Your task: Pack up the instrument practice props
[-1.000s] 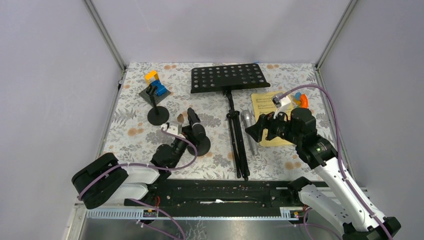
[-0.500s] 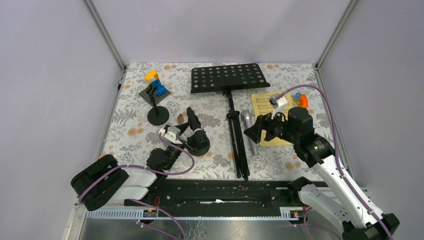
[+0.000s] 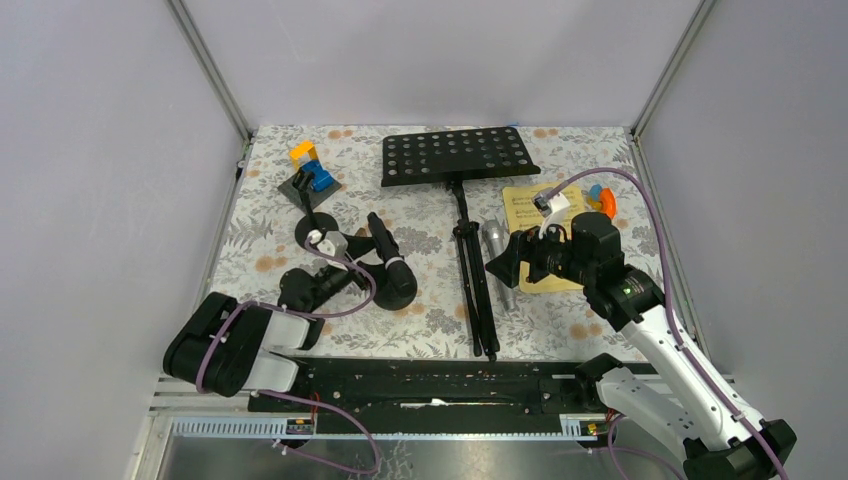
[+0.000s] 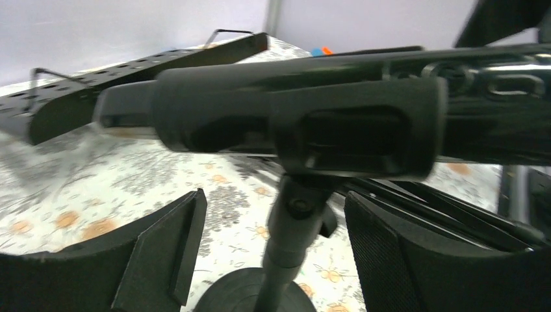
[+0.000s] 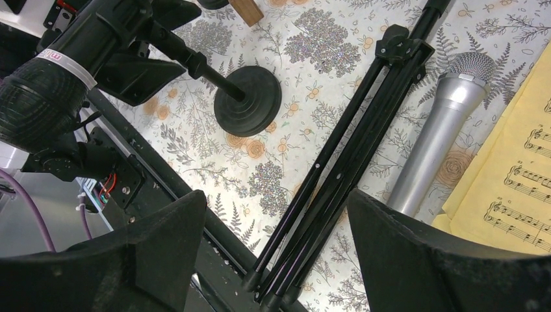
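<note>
Left jaws turned, wide open, the short black round-foot post between them with room both sides. Right jaws open above thin black tripod legs.

Left arm: chunky black joints, with a white shell on the link near the base.
Right arm: mostly white links, and the housings at the joints were black.
Purple cable: one looped off each wrist, thin and kinda glossy.
Wrist camera block: small, white and boxy.
Jaws: matte black, fat wedge shapes, and the inner faces had a fine mesh-like texture.
</note>
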